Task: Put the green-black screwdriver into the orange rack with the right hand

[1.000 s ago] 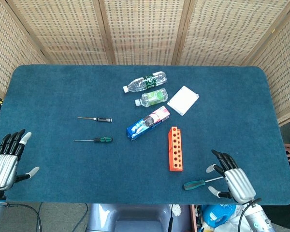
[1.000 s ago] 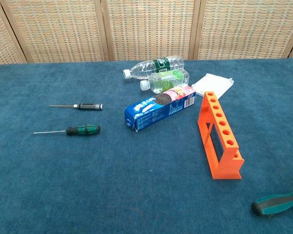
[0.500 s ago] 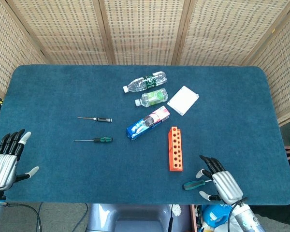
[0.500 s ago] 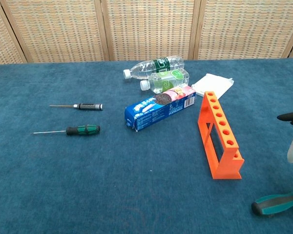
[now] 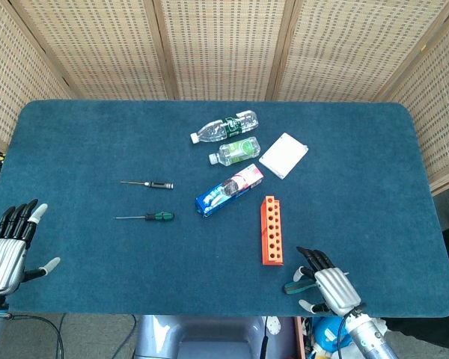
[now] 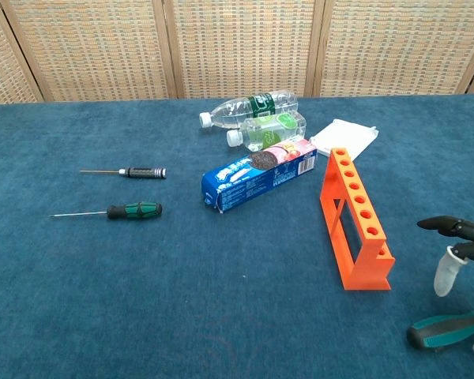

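Both hands silver-backed: left hand (image 5: 6,256), right hand (image 5: 328,284); fingers (image 5: 15,218) black, some white-tipped.

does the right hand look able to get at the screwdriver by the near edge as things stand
Probably yes. The right hand hovers open directly over the screwdriver's teal and black handle, with only bare table around it. The orange rack stands clear to the left, out of the way.

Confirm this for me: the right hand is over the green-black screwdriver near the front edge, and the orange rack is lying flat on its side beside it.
Not quite. The orange rack is standing upright on its feet, holes facing up, as the chest view shows. The rest holds: the right hand is over the green-black screwdriver near the table's front edge, beside the rack.
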You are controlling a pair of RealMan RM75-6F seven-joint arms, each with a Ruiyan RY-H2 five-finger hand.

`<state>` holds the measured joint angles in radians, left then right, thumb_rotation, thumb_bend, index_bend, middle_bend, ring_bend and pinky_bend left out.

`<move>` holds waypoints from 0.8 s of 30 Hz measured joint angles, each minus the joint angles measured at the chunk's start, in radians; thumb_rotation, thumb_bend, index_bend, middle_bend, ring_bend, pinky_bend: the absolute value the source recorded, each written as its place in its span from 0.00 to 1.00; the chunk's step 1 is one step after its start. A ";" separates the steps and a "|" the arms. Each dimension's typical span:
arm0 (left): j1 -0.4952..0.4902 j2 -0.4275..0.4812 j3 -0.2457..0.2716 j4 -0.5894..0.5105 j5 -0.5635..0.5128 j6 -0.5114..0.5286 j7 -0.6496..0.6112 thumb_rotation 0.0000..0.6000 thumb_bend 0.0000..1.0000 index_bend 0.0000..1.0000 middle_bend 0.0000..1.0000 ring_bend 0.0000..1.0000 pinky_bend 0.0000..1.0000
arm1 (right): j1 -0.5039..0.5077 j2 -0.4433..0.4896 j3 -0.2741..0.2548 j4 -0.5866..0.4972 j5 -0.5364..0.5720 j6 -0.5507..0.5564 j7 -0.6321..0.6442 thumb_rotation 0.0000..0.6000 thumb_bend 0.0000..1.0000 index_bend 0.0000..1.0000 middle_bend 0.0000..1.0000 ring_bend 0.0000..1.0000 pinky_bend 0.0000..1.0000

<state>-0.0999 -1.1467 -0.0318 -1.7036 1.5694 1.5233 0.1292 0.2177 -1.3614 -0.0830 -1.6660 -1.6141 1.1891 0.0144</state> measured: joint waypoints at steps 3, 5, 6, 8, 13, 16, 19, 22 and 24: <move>0.000 -0.001 0.001 0.000 0.003 0.001 0.002 1.00 0.00 0.00 0.00 0.00 0.00 | 0.006 -0.017 0.008 0.006 0.011 -0.004 0.003 1.00 0.19 0.41 0.00 0.00 0.00; 0.001 -0.001 0.001 0.000 0.002 0.002 0.001 1.00 0.00 0.00 0.00 0.00 0.00 | 0.010 -0.024 0.012 0.010 0.017 -0.007 0.004 1.00 0.19 0.41 0.00 0.00 0.00; 0.001 -0.001 0.000 0.000 0.001 0.002 0.001 1.00 0.00 0.00 0.00 0.00 0.00 | 0.011 -0.026 0.014 0.012 0.019 -0.009 0.005 1.00 0.19 0.41 0.00 0.00 0.00; 0.000 0.000 0.000 -0.001 0.000 0.002 0.000 1.00 0.00 0.00 0.00 0.00 0.00 | 0.015 -0.029 0.017 0.015 0.027 -0.014 0.006 1.00 0.19 0.41 0.00 0.00 0.00; 0.000 0.000 -0.001 0.001 0.000 0.001 -0.001 1.00 0.00 0.00 0.00 0.00 0.00 | 0.021 -0.035 0.017 0.026 0.047 -0.029 0.012 1.00 0.19 0.42 0.00 0.00 0.00; -0.001 -0.003 0.001 0.001 0.002 -0.002 0.003 1.00 0.00 0.00 0.00 0.00 0.00 | 0.022 -0.046 0.014 0.042 0.056 -0.037 0.017 1.00 0.19 0.42 0.00 0.00 0.00; -0.001 -0.004 0.002 -0.001 0.003 -0.002 0.006 1.00 0.00 0.00 0.00 0.00 0.00 | 0.025 -0.059 0.014 0.057 0.066 -0.048 0.028 1.00 0.19 0.42 0.00 0.00 0.00; -0.001 -0.004 0.002 -0.001 0.002 -0.002 0.007 1.00 0.00 0.00 0.00 0.00 0.00 | 0.028 -0.067 0.013 0.069 0.072 -0.054 0.033 1.00 0.19 0.42 0.00 0.00 0.00; -0.001 -0.004 0.002 -0.001 0.002 -0.003 0.007 1.00 0.00 0.00 0.00 0.00 0.00 | 0.029 -0.071 0.013 0.075 0.075 -0.056 0.036 1.00 0.19 0.42 0.00 0.00 0.00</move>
<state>-0.1010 -1.1510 -0.0298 -1.7045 1.5710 1.5206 0.1366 0.2471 -1.4325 -0.0702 -1.5905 -1.5389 1.1334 0.0501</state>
